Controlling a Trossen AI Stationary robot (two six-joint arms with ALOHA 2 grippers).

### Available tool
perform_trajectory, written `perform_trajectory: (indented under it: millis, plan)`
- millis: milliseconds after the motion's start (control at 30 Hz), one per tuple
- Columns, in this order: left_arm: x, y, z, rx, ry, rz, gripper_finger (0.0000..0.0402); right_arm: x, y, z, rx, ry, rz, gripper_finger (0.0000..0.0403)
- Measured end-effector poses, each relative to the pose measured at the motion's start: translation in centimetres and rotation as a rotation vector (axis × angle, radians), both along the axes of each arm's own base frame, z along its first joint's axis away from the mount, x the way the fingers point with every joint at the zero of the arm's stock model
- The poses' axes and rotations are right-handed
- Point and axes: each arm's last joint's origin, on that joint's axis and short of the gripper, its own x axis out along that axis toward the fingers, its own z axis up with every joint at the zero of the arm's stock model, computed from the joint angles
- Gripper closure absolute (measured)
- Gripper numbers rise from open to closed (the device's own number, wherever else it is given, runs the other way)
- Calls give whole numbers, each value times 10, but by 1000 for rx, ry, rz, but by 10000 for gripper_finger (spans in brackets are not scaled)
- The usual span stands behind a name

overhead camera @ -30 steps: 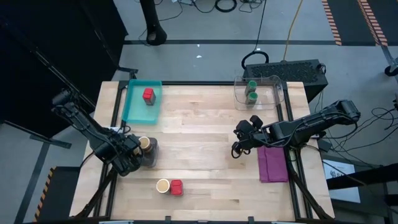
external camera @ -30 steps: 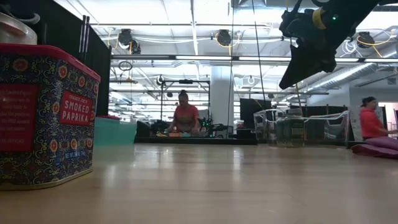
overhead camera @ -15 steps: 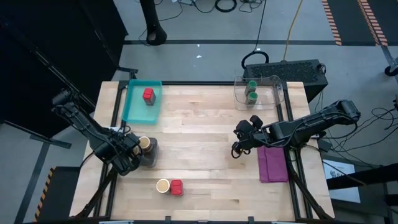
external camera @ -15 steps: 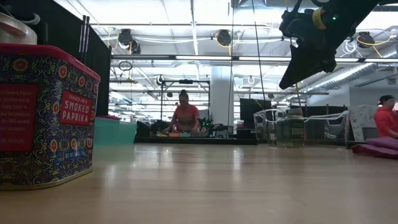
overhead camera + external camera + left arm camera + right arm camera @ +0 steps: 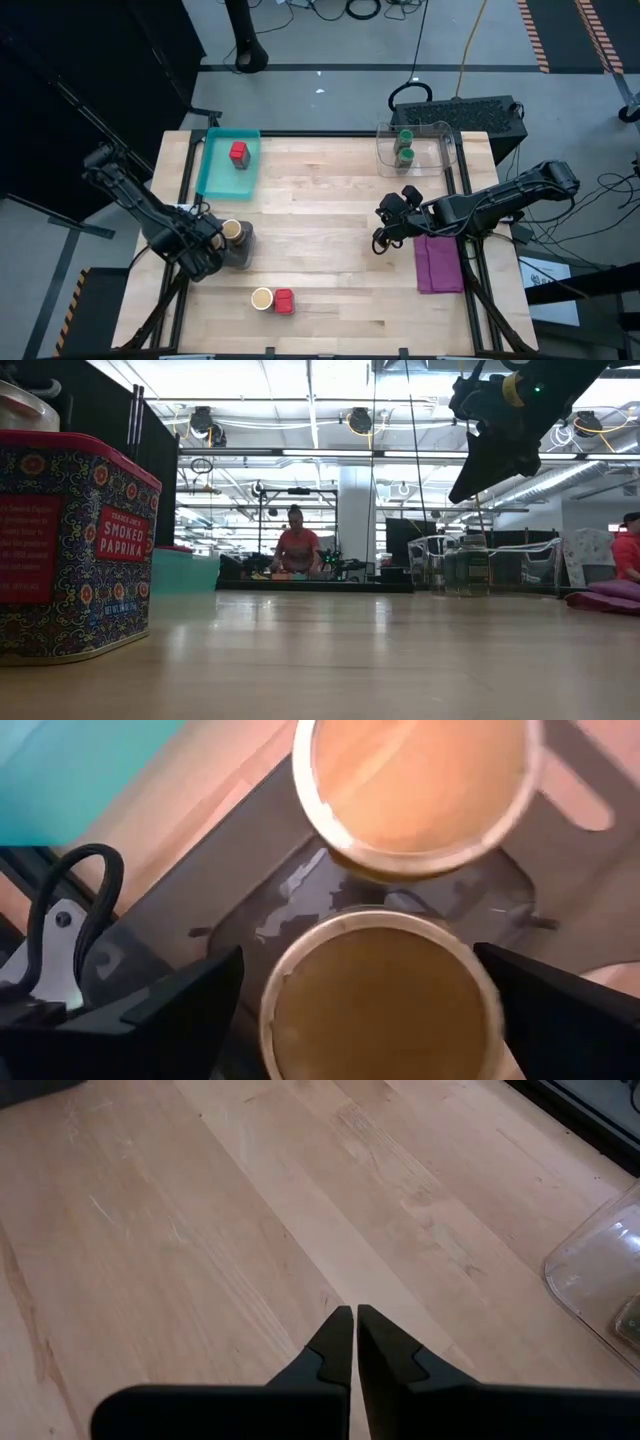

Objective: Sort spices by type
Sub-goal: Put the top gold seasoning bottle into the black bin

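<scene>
Left gripper has spread apart around a tan jar by the bench's left edge; next, lift clear

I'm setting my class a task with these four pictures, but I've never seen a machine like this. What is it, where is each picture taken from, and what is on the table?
It is a robot with two dark arms at a wooden table, each ending in a two-finger gripper. One camera looks straight down, one sits at table height, and one rides on each wrist.

On the table: a teal tray holding a red jar, a clear bin with two green-lidded jars, a purple cloth, and a tan jar beside another red one.

The left gripper is open around a tan jar standing on a grey mat next to another. The right gripper is shut, empty, above bare wood.
</scene>
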Motion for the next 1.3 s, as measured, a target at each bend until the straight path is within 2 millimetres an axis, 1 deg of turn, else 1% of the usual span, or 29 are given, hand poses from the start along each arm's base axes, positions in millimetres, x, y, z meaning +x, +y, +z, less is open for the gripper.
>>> perform_trajectory:
  millis: [267, 400, 500, 567, 633, 733, 800, 867, 933, 1033, 1167, 1233, 1300]
  plan:
    - [1, -1, 19, -3, -4, -3, 6, 0, 0, 0, 0, 0, 0, 403]
    - [5, -6, 33, -60, -30, -4, 6, 0, 0, 0, 0, 0, 0, 403]
    - [8, -10, 47, -114, -63, -11, 6, 0, 0, 0, 0, 0, 0, 403]
    - [9, -14, 56, -154, -75, -46, 6, 0, 0, 0, 0, 0, 0, 403]
    - [10, -17, 64, -183, -86, -77, 13, 0, 0, 0, 0, 0, 0, 403]
    - [8, -15, 65, -166, -65, -80, 34, 0, 0, 0, 0, 0, 0, 403]
    - [8, -17, 65, -200, -39, -100, 55, 0, 0, 0, 0, 0, 0, 403]
    - [11, -24, 59, -237, -19, -148, 86, 0, 0, 0, 0, 0, 0, 403]
    - [13, -29, 48, -247, -5, -182, 126, 0, 0, 0, 0, -1, 0, 403]
    - [18, -37, 35, -249, 51, -206, 198, 0, 0, 0, 0, -1, 0, 403]
    - [19, -37, 26, -152, 113, -195, 284, 0, 0, 0, 0, -1, 0, 403]
    - [20, -37, 23, -101, 131, -191, 315, 0, 0, 0, 0, -1, 0, 403]
    - [20, -35, 21, -51, 141, -187, 337, 0, 0, 0, 0, -1, 0, 403]
